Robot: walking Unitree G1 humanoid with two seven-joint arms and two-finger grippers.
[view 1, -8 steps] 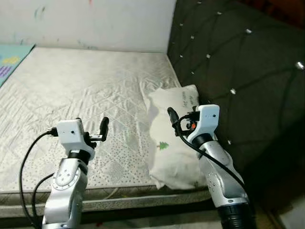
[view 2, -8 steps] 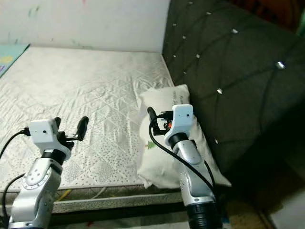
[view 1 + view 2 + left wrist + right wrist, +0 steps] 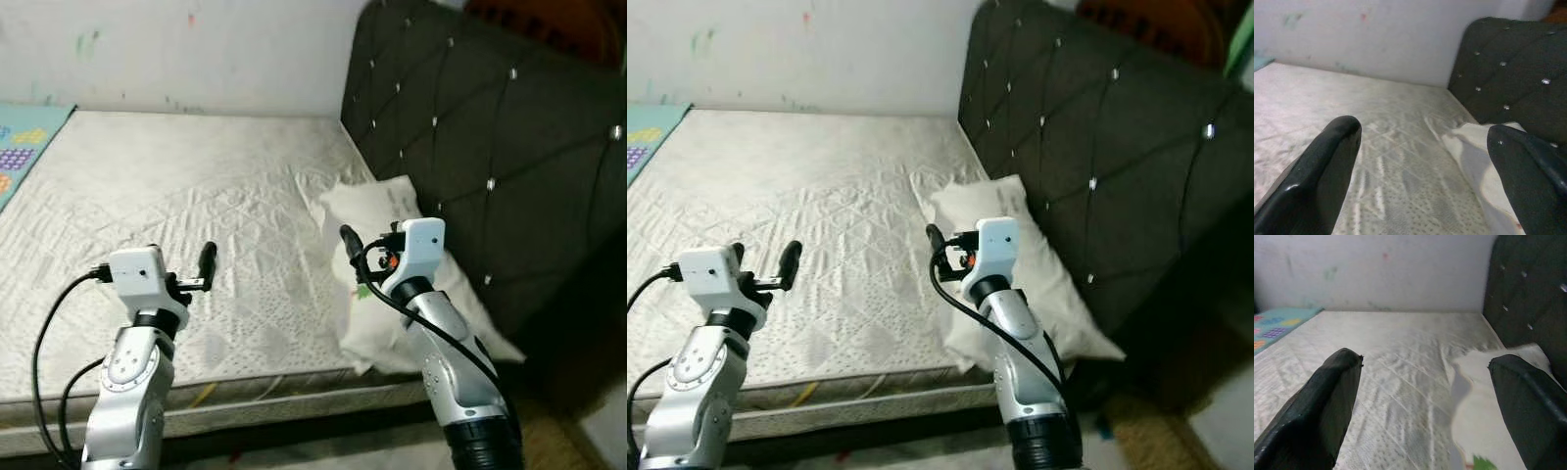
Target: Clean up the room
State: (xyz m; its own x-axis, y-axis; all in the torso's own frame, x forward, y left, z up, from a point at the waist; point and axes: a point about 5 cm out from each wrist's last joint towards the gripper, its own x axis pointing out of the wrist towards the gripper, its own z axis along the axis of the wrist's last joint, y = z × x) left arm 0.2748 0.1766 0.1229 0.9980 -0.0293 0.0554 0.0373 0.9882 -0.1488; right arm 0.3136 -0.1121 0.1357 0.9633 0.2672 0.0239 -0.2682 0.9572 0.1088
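Note:
A white pillow (image 3: pixel 392 208) with a small green tree print lies on the right side of the quilted grey-white mattress (image 3: pixel 196 186). It rests against the dark tufted headboard (image 3: pixel 490 127), and its near corner reaches the mattress edge. My left gripper (image 3: pixel 764 257) is raised over the near edge of the bed, open and holding nothing. My right gripper (image 3: pixel 375 251) hovers just in front of the pillow, also open. Both wrist views look along wide-spread black fingers (image 3: pixel 1317 176) (image 3: pixel 1322 406) at the mattress and pillow.
A colourful play mat (image 3: pixel 18 157) lies at the bed's far left, by the white wall. Something small and yellow (image 3: pixel 201 395) pokes out at the mattress's near edge. Brownish floor (image 3: pixel 558 431) shows on the right, past the headboard.
The whole picture has shifted, so the camera has moved; more headboard and floor show on the right. Both arms keep the same raised pose and both grippers stay open.

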